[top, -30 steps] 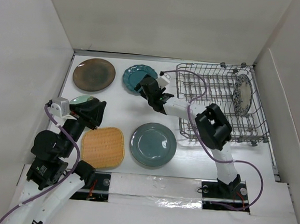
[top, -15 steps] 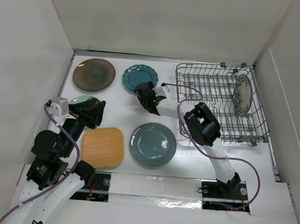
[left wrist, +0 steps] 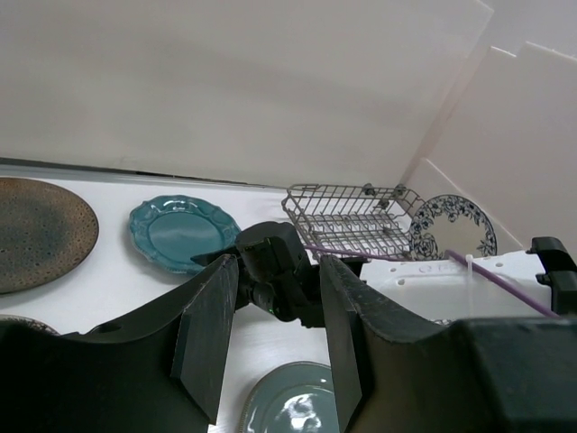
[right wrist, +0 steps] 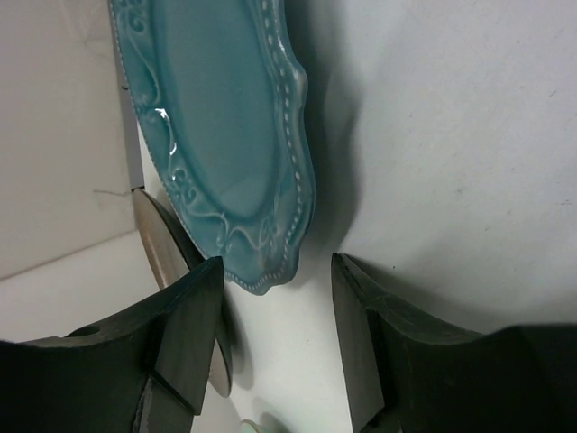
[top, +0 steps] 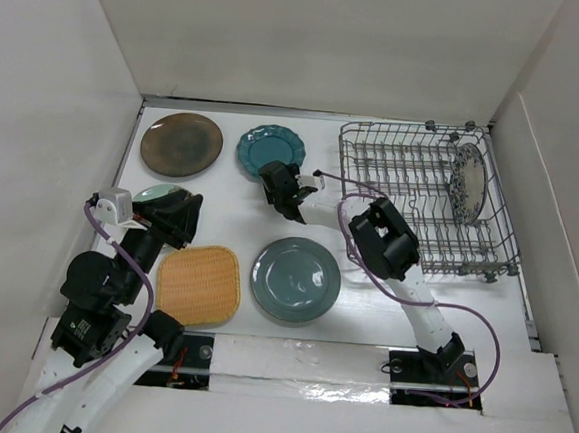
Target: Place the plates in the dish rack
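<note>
The overhead camera sits above and behind the near edge, looking down on the whole table (top: pixel 234 217). The left wrist camera rides high by the left edge, facing across toward the far right corner, where the rack (left wrist: pixel 347 215) stands. The right wrist camera hangs very close to the teal plate (right wrist: pixel 225 135) near the far edge. All three views share that plate.

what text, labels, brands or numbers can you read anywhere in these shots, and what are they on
No words, brands or numbers can be read in any view.
The white plate with blue floral pattern standing in the dish rack carries decoration only, no lettering.
Faint marks on the white arm housing in the left wrist view are too blurred to read.
</note>
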Action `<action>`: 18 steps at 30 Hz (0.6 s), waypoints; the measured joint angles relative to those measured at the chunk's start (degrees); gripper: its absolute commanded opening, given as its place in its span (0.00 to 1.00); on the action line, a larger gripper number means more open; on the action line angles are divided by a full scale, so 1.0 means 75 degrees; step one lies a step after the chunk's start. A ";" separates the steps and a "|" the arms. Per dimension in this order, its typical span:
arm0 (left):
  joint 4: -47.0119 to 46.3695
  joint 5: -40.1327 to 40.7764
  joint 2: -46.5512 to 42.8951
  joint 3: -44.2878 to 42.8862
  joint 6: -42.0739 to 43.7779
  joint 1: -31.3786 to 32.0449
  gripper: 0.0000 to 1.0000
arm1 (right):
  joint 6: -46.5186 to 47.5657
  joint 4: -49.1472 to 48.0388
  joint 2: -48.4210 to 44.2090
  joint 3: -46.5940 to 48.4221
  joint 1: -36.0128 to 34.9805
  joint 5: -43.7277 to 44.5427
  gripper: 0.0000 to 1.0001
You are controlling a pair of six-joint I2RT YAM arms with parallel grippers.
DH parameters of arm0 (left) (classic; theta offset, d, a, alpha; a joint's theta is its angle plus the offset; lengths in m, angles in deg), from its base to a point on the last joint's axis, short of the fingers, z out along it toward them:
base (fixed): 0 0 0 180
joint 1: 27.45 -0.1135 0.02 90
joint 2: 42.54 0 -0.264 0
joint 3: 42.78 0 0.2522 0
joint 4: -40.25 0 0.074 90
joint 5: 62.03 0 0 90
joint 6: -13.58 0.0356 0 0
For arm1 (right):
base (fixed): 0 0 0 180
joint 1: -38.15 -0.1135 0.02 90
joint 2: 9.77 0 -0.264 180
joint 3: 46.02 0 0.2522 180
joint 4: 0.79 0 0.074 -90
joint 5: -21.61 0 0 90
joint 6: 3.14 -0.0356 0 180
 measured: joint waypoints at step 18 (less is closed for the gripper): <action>0.0032 0.0041 0.0047 0.0000 -0.0003 0.0000 0.35 | -0.0886 -0.0332 0.0306 -0.0023 0.0032 0.0493 0.27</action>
